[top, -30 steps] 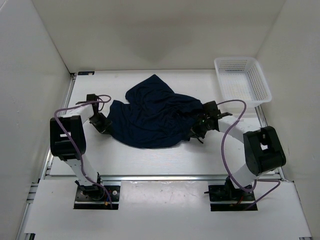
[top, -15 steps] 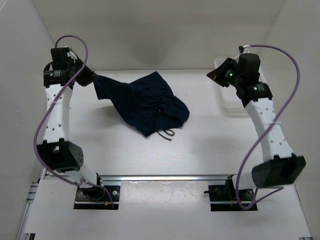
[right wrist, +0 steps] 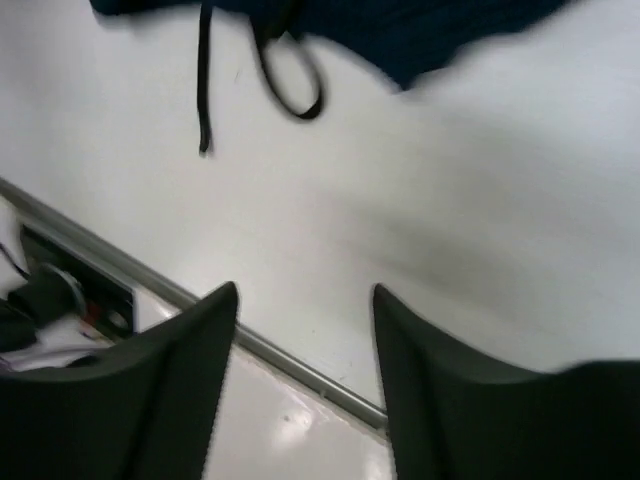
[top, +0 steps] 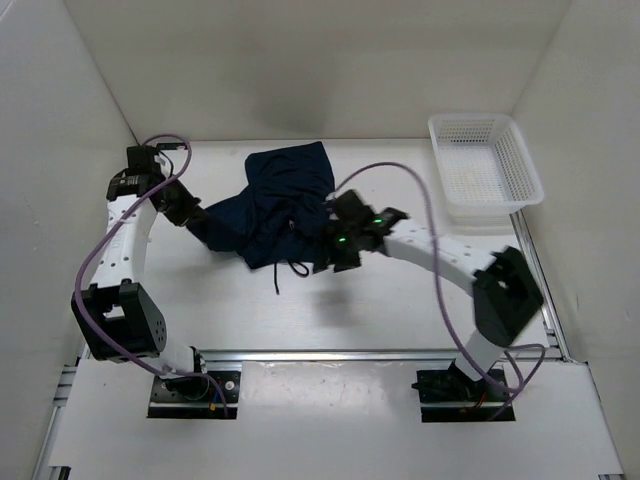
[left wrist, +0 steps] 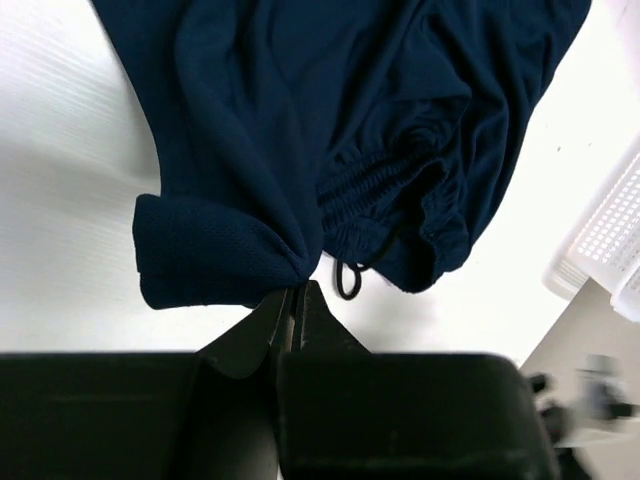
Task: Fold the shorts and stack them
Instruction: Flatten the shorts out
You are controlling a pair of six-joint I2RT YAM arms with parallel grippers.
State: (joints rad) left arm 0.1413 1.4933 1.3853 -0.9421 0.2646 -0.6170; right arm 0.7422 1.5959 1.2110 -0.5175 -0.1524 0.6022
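Across the white table [top: 300, 310], navy shorts [top: 280, 205] lie crumpled, held at one edge.

The shorts sit bunched left of centre, well apart from the white mesh basket [top: 485, 165] in the far right corner. My left gripper [left wrist: 295, 298] is pinched tight on a fold of cloth at the heap's left edge. My right gripper [right wrist: 300, 310] hangs just beside the right edge, fingers spread with nothing between them. Nothing is flat yet, so I judge spreading the cloth is the step in hand. To do it well, I would take the opposite edge low with my right fingers, clear of the gathered waistband [left wrist: 370, 180] and the loose drawstring [right wrist: 290, 85]. Then I would draw both hands apart evenly, so the fabric opens out instead of dragging in a lump.
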